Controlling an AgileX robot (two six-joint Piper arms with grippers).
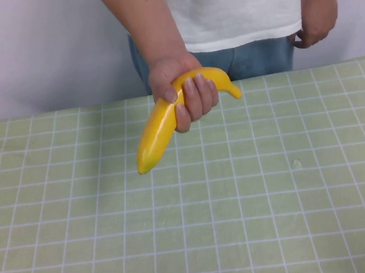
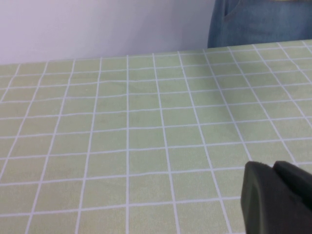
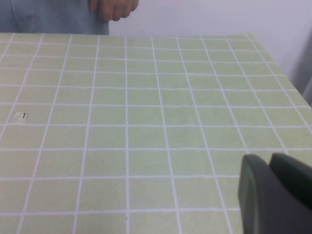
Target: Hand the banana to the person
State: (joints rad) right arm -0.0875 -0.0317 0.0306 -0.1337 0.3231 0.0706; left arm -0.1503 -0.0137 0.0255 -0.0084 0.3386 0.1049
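Note:
The person (image 1: 238, 4) stands behind the table in a white T-shirt and blue jeans. One hand (image 1: 185, 84) grips the yellow banana (image 1: 157, 130) and holds it above the far middle of the table, blunt end pointing down and toward me. Neither gripper shows in the high view. My left gripper (image 2: 273, 168) is shut and empty, low over the green checked cloth, with the person's jeans (image 2: 258, 22) beyond. My right gripper (image 3: 269, 161) is shut and empty over the cloth; the person's other hand (image 3: 114, 9) hangs at the far edge.
The table (image 1: 281, 197) is covered by a light green cloth with a white grid. A small pale crumb (image 1: 297, 162) lies right of centre and also shows in the right wrist view (image 3: 19, 116). A white wall (image 1: 32, 49) stands behind.

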